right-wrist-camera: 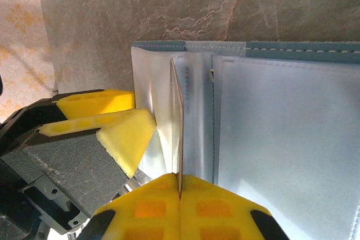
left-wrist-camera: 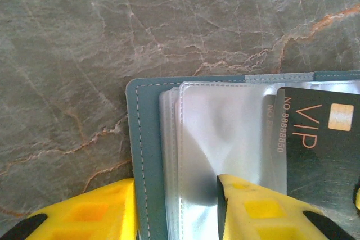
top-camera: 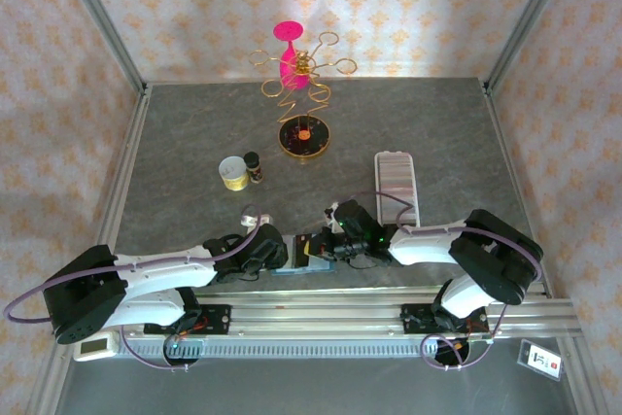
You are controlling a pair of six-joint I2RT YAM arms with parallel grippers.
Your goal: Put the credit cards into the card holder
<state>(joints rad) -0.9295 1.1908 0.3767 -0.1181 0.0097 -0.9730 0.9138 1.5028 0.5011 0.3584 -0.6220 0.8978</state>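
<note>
Grippers meet at near edge of table (top-camera: 185,143), approx mid-width, over an open teal wallet (left-wrist-camera: 147,155). R gripper (right-wrist-camera: 180,192): jaws fully closed, yellow pads pinching a thin credit card (left-wrist-camera: 320,155). In right wrist view card is edge-on, running straight out from fingertips twd wallet's stitched teal edge, w/ clear sleeves (left-wrist-camera: 225,133) on both sides of it. L gripper (left-wrist-camera: 177,206): jaws part open, nothing clamped btwn them. One finger (left-wrist-camera: 264,212) sits over a clear sleeve, other finger (left-wrist-camera: 84,214) over bare table just beside wallet's outer edge, so that edge lies btwn the two. Whether either pad actually presses down: can't tell.

Card is black w/ gold chip, "VIP" and a number in orange print; print runs in line w/ L fingers. Card sits near wallet's middle, beside the fold, part of it cut off by frame, so long axis can't be judged.

Card holder (top-camera: 397,182): the teal wallet. Whitish ridged tray lies flat on right half of table, apart from wallet, beyond R forearm. Long axis runs roughly near-to-far, near end a bit closer to right edge.
</note>
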